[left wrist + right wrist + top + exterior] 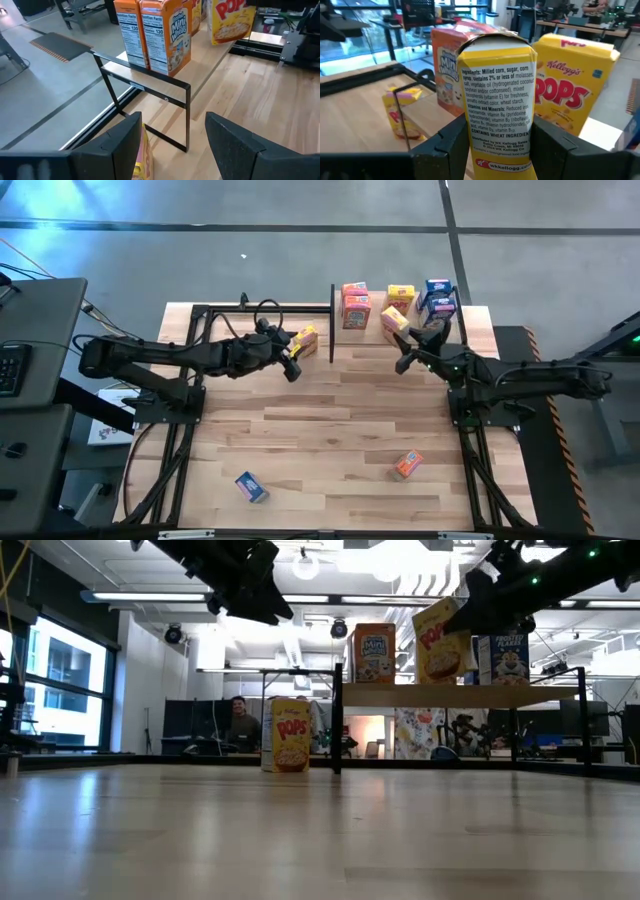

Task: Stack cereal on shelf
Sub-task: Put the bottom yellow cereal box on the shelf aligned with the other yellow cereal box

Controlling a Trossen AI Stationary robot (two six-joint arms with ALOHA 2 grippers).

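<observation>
The shelf (pixel 372 332) stands at the table's far right, a light-wood board on black posts (pixel 500 696). On it stand orange boxes (pixel 355 302), a yellow box (pixel 401 296) and blue boxes (pixel 438 295). My right gripper (pixel 408 340) is shut on a yellow Pops box (pixel 443 640) over the board's front. My left gripper (pixel 291 366) is open, high above another yellow box (pixel 290 735) that stands on its base on the table just left of the shelf. This box also shows by a finger in the left wrist view (pixel 142 160). My right gripper pinches the yellow box between its two fingers (pixel 445 145), which lie on its two broad faces with the narrow ingredients panel (pixel 497 135) toward the wrist. The fingers come about level from the table's near right. The box is upright, slightly tilted. Whether its base touches the board, I cannot tell.
A blue box (pixel 251 486) and an orange box (pixel 408 465) lie on the tabletop near the front edge. The shelf's black end post (pixel 331 322) stands between the two grippers. A person (pixel 240 720) sits in the room beyond the table.
</observation>
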